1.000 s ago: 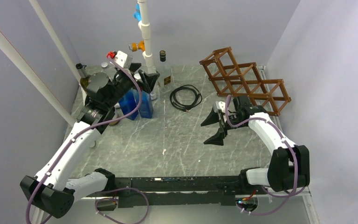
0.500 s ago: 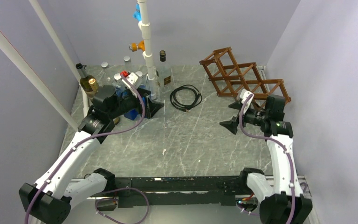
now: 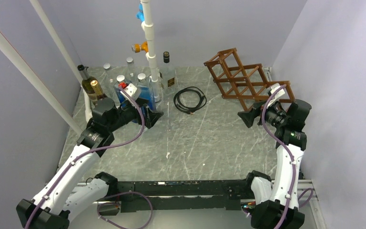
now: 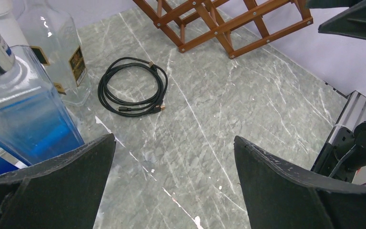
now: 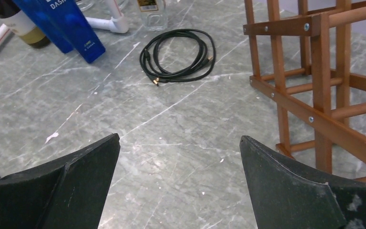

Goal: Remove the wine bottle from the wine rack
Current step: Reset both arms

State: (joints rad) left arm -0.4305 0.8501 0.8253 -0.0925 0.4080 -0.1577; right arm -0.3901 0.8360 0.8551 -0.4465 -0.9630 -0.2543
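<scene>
Top external view: the rack (image 3: 248, 83) is seen at the far right of the table (image 3: 195, 143), close to the right wall, with its diamond cells joined in a row. The wine bottle (image 3: 86, 82), dark glass, is stood upright at the far left corner, well apart from the rack and beside a gold-capped bottle (image 3: 96, 88). Blue bottles (image 3: 143, 93) and a clear bottle (image 3: 167, 71) are grouped around a white pipe (image 3: 150, 38), and a coiled cable (image 3: 189, 99) is laid between that group and the rack. The left gripper (image 3: 153, 113) is held just in front of the blue bottles, its jaws spread wide and nothing gripped; in the left wrist view only bare table is framed between its fingers (image 4: 66, 176). The right gripper (image 3: 252, 114) is held near the rack's near end, jaws likewise spread and empty, and in the right wrist view the rack is seen just to the right of its fingers (image 5: 295, 186), not touched.
</scene>
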